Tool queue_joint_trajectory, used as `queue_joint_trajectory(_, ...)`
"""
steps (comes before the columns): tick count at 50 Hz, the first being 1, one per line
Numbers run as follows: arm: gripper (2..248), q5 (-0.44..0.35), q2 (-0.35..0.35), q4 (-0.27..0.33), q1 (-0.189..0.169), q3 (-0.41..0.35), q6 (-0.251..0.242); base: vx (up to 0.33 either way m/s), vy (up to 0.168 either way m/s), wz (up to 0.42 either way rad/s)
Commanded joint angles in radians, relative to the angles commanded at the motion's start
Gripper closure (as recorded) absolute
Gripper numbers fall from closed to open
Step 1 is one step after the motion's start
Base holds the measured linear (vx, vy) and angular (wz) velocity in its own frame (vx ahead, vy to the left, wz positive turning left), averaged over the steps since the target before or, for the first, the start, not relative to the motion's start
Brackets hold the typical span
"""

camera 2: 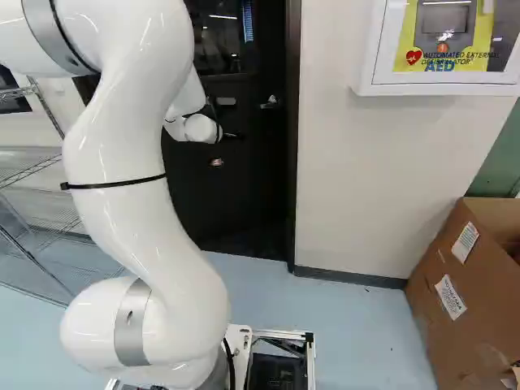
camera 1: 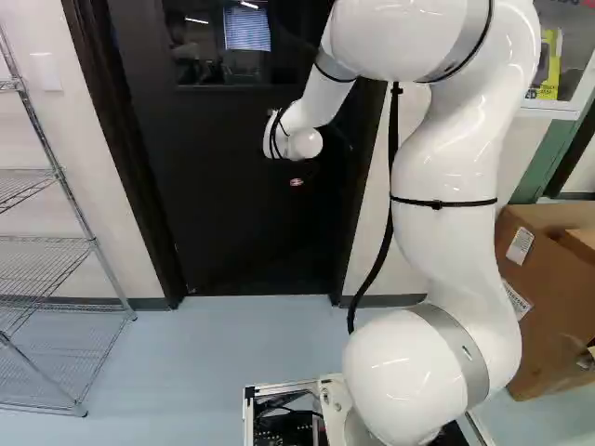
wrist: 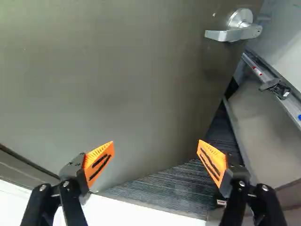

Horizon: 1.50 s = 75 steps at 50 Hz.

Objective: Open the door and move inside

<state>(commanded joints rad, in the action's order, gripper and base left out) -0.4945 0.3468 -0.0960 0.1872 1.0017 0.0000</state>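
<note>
The tool (wrist: 156,141) is being held wide open; ahead of it the door (wrist: 117,84) is standing ajar, its lever handle (wrist: 235,33) farther ahead. Steady pushing near the free edge (wrist: 218,96) is being called for, the door frame (camera 2: 293,179) being avoided.

I saw the door (camera 1: 237,223) straight ahead of me, upright in its frame (camera 1: 141,186), a dark, flat slab w/ a dull sheen up close. It was ajar, swung partway inward, away from my side, w/ a wedge-shaped gap along its free edge. Up top it had a glass window (camera 1: 209,46) w/ reflections in it; lower down, a small oval badge (camera 2: 216,162). The handle (wrist: 233,34), a silver lever on a round base, sat nr the free edge, approx. level, its tip pointing back across the slab.
</note>
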Motion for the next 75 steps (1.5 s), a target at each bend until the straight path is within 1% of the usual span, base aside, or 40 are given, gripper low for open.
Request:
queue_joint_trajectory(29,3,-0.079,-0.137,0.072,0.014,-0.160,0.000,0.000,0.000,0.000)
queue_joint_trajectory(50,3,-0.123,-0.247,0.134,0.005,-0.281,0.000,0.000,0.000,0.000)
queue_joint_trajectory(75,3,-0.151,-0.379,0.216,0.003,-0.417,0.000,0.000,0.000,0.000)
